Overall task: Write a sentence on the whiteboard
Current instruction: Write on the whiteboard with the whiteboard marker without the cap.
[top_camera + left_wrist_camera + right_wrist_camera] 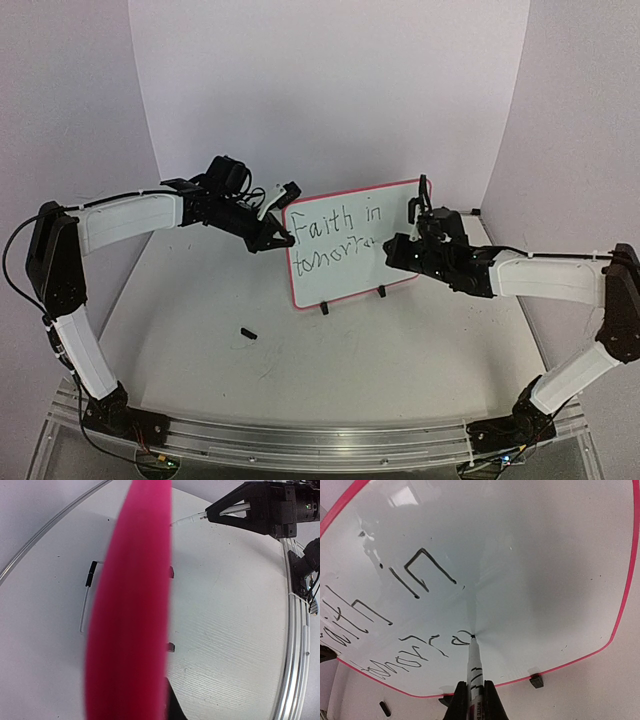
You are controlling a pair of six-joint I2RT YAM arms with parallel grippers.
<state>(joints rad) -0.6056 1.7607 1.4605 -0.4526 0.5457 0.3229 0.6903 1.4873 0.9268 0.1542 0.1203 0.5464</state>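
Whiteboard (345, 275) on table (400, 360); left gripper (281, 239) at left edge, right gripper (391, 249) holding marker (473, 666); small object (248, 333) front-left.

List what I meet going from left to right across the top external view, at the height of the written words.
left gripper clamped on the left edge of the whiteboard → sentence → right gripper holding the marker
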